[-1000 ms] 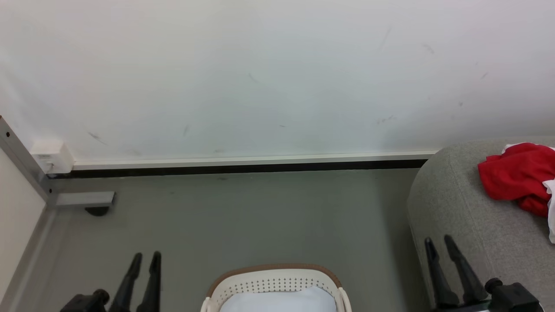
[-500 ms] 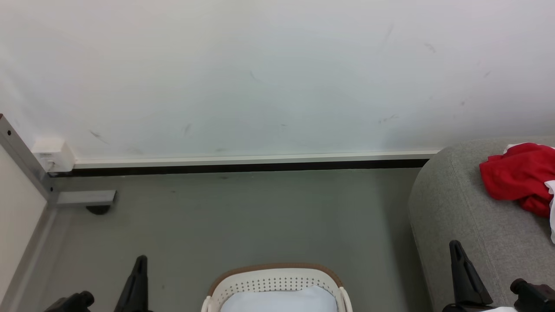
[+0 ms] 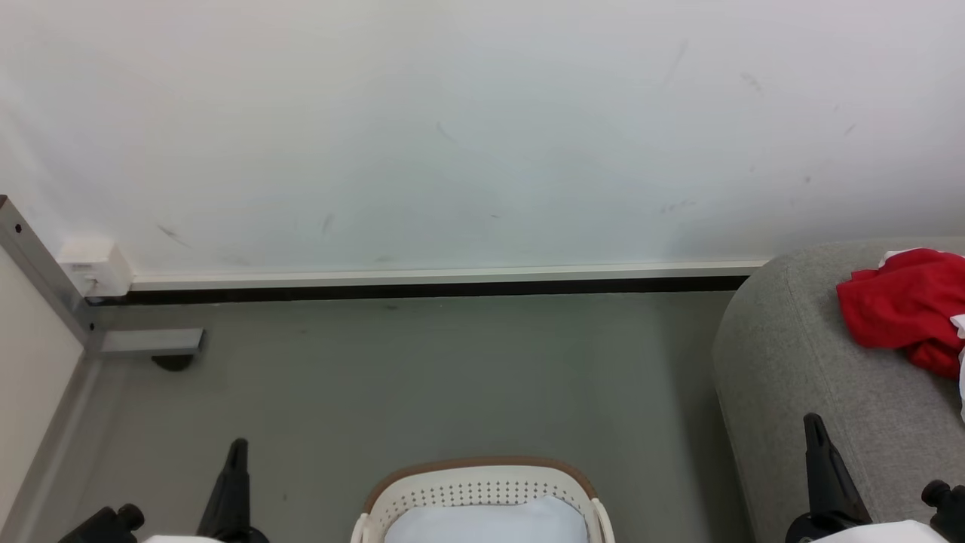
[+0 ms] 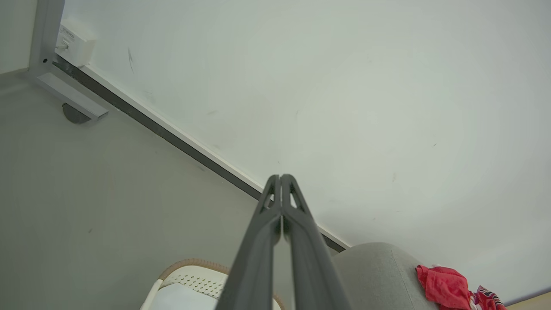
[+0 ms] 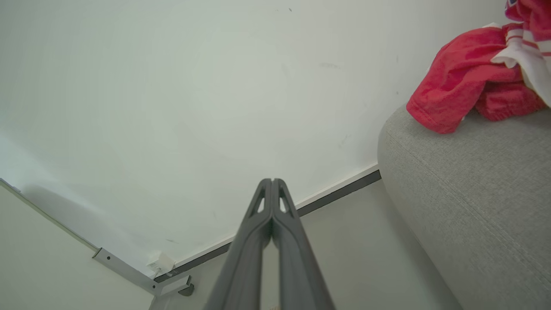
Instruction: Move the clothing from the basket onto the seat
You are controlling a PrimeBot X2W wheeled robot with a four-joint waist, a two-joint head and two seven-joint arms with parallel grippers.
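The cream basket (image 3: 475, 483) with its brown rim sits on the floor at the bottom centre, a pale white cloth (image 3: 486, 522) lying inside it. Red clothing (image 3: 901, 305) with white trim lies on the grey seat (image 3: 807, 377) at the right. The left wrist view shows that red clothing (image 4: 443, 286) on the seat (image 4: 379, 271) too, beyond the basket (image 4: 189, 277). My left gripper (image 3: 237, 446) is at the lower left, shut and empty, fingertips pressed together (image 4: 280, 176). My right gripper (image 3: 813, 421) is at the lower right beside the seat's front, shut on nothing (image 5: 272, 181).
A white wall (image 3: 482, 136) with a dark skirting strip (image 3: 422, 288) runs behind the grey floor (image 3: 422, 377). At the left, a metal frame post (image 3: 45, 279) with a foot bracket (image 3: 151, 341) and a small white box (image 3: 94, 268).
Both grippers have gone from open to shut and shifted slightly in the head view, the left one leftward and the right one rightward. Basket and clothing stay put.
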